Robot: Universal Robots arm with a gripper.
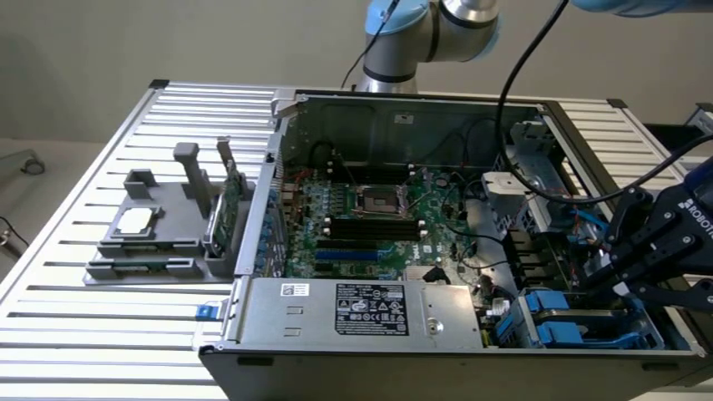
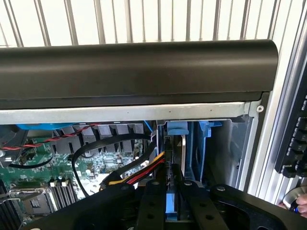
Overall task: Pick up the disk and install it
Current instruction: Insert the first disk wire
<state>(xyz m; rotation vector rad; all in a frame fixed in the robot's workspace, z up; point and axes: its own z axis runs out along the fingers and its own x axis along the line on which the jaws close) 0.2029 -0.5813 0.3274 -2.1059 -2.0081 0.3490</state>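
Note:
In the wrist view my gripper (image 2: 171, 185) is shut on a thin blue-edged part that I take for the disk (image 2: 171, 205), seen edge-on. It runs from between the fingers to a blue tab (image 2: 176, 128) by the case's wall. In the exterior view the black gripper (image 1: 626, 288) hangs over the blue drive bay (image 1: 579, 324) at the case's front corner, on the exterior view's right. The disk's label and flat face are hidden.
The open computer case (image 1: 390, 100) lies on a slatted metal table (image 1: 67, 334), with motherboard (image 1: 368, 217), power supply (image 1: 368, 309) and loose cables (image 2: 134, 172) inside. A grey fixture (image 1: 145, 242) on the exterior view's left holds a green circuit card (image 1: 232, 209) and a small silver chip (image 1: 136, 220).

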